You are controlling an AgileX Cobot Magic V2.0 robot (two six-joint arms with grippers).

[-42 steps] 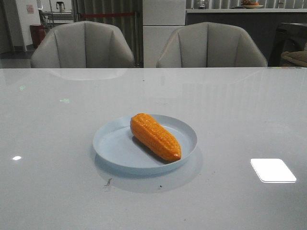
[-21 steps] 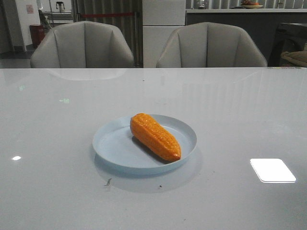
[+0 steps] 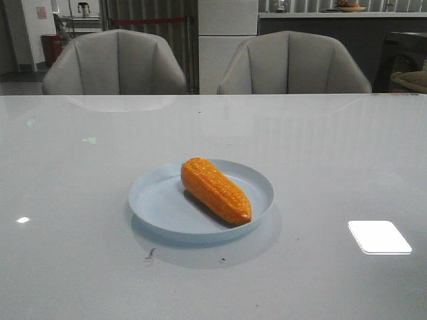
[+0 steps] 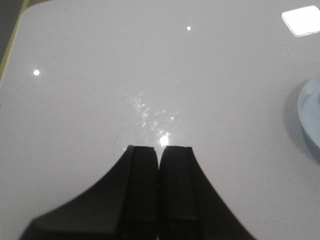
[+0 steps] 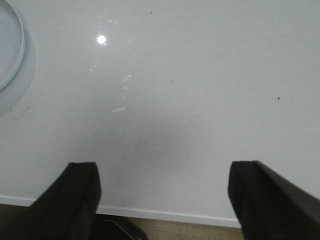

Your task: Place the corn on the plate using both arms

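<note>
While the corn (image 3: 216,189) is lying diagonally across the plate (image 3: 160,203), its blunt end pointing far-left and its tapered tip pointing near-right toward the rim, nothing is touching it. The plate is sitting near the middle of the glossy pale surface (image 3: 333,153), and neither arm is showing in the front view. Judging from this, the placing looks done: the cob is resting wholly inside the rim, and what is left seems only to be keeping the arms clear.

Both arms are hanging over bare surface, well apart from the corn. The left pincer (image 4: 159,150) is pressed together with its fingers meeting, gripping nothing; a sliver of the plate's edge is showing at the side of its view. The right pincer (image 5: 165,180) is spread wide and is likewise empty, with the plate's rim just peeking into a corner of its view.

Two grey chairs (image 3: 117,63) are standing beyond the far edge.
</note>
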